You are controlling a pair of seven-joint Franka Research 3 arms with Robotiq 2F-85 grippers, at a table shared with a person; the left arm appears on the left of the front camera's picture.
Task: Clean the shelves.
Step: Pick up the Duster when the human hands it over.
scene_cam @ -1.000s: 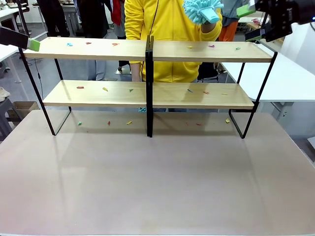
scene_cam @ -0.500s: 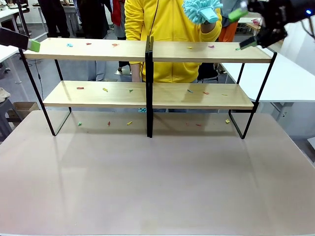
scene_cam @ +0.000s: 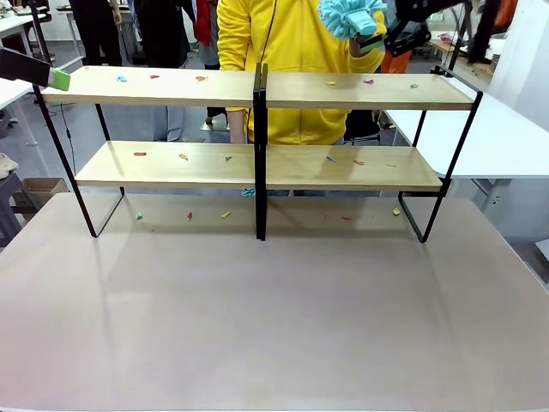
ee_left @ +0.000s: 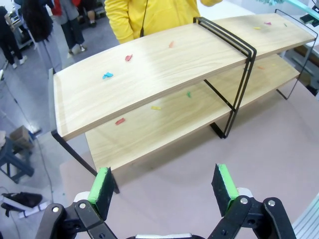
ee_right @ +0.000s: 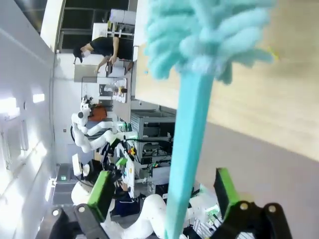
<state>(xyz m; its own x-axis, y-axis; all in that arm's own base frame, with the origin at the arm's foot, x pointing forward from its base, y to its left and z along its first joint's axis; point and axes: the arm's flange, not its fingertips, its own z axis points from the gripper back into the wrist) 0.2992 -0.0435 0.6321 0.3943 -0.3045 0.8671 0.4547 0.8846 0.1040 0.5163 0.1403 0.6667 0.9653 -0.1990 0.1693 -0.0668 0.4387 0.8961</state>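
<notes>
Left gripper [ee_left: 163,183]: it is held out just beside the left end of the upper board. The fingers are spread wide and nothing is held between them. It is judged to be parked clear, so that the boards are left free.
Shelves [scene_cam: 232,86]: they are stood at the far side of the beige tabletop [scene_cam: 274,318], between the robot and the person [scene_cam: 292,51]. Both boards are thus kept within reach of either arm.
Scraps [scene_cam: 184,156]: small coloured bits are scattered over both boards and on the tabletop beneath. They are taken to be the litter meant for sweeping.
Duster [scene_cam: 347,15]: its fluffy teal head is held up by the person above the right section, with the handle turned toward the right arm. A handover is judged to be in hand.
Right gripper [ee_right: 162,194]: the fingers are parted, one set on each side of the handle. The handle is not yet clamped.
Writing: no brand, label or print can be read.
</notes>
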